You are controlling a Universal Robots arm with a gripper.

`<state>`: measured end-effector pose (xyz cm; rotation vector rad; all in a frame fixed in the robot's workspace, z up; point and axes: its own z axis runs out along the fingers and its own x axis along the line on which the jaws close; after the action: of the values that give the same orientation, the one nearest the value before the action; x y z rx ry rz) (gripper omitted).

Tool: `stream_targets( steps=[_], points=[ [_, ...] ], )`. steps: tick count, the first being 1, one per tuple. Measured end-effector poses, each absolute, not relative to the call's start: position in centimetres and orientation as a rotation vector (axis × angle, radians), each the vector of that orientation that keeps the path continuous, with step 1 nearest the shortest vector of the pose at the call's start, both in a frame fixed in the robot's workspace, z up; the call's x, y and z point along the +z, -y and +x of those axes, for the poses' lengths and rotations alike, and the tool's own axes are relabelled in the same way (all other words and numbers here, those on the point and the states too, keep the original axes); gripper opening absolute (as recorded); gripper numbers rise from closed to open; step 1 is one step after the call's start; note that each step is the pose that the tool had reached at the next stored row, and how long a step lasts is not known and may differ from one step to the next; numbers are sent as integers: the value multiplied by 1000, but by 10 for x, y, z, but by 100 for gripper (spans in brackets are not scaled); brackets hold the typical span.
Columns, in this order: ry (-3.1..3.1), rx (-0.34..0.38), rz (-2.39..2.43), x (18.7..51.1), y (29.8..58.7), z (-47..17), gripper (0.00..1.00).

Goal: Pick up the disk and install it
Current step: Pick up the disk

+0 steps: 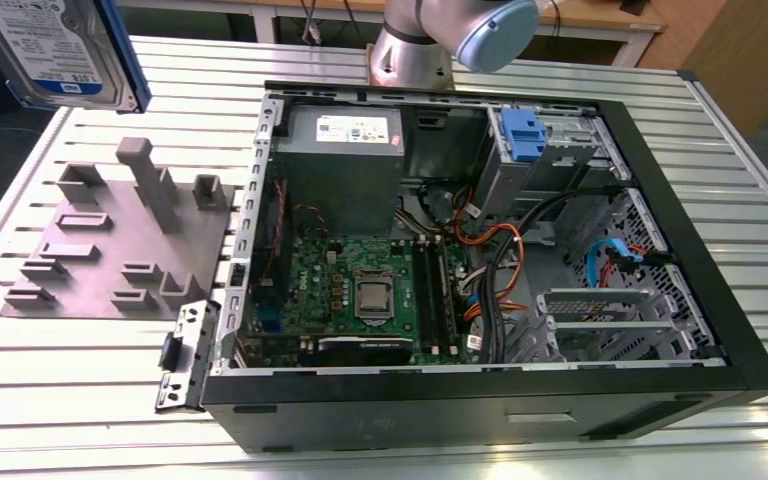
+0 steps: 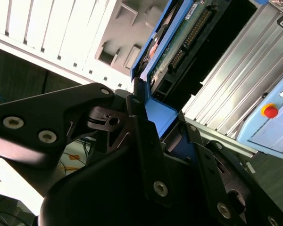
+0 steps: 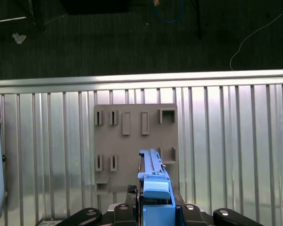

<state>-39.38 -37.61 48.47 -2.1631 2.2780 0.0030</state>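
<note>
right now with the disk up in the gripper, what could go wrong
1. The gripper pinches the disk at one end by its blue rail. Most of the disk hangs free, so it may tilt or slip.
2. Loose cables crowd the case beside the cage, so the disk could snag on them.
3. The fixture has a tall post close by, and a low move might clip it.
</note>
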Motion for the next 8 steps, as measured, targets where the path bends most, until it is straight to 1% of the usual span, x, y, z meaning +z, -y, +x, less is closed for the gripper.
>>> stream_targets(
  steps=[8],
  points=[
    [-2278,3,-2163,485,376,-392,36]
  ],
)
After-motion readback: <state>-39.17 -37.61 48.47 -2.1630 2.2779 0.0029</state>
